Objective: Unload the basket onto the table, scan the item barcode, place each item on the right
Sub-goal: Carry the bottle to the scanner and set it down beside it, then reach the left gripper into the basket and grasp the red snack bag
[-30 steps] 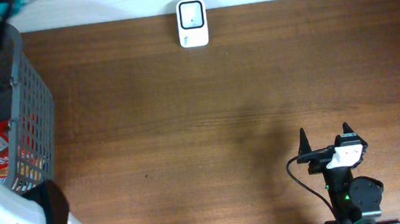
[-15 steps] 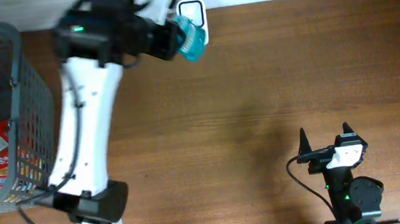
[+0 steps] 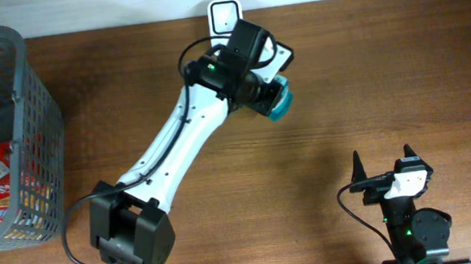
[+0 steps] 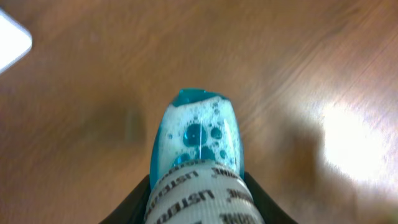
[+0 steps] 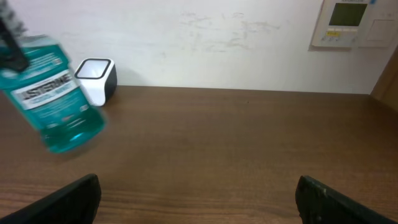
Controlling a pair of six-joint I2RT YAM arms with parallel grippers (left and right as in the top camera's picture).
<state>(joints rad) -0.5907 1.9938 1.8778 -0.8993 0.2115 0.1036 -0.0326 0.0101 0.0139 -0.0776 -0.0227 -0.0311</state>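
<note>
From overhead, the left end effector point(image 3: 266, 90) is clamped on a teal mouthwash bottle point(image 3: 280, 104), the arm stretched diagonally across the table point(image 3: 402, 64); the bottle sits near the white scanner point(image 3: 225, 16) at the far edge, a little towards the robot and to its right, apart from it, presumably about to be set down on the table there; a wire basket point(image 3: 43, 133) of further packets stands at the left, well apart; the right end effector point(image 3: 383, 161) rests at the near edge with its jaws wide and nothing between them, out of the way.

In the left wrist view, the dark fingers point(image 4: 134, 208) pinch the labelled body near its cap end, leaving the frothy base pointing away over bare wood; no barcode shows here.

In the right wrist view, the bottle hangs tilted, apparently clear of the table, its printed front towards this camera, with the scanner just behind and beside it; whether the barcode side faces the scanner I cannot tell, so the scan seems not yet done.
</note>
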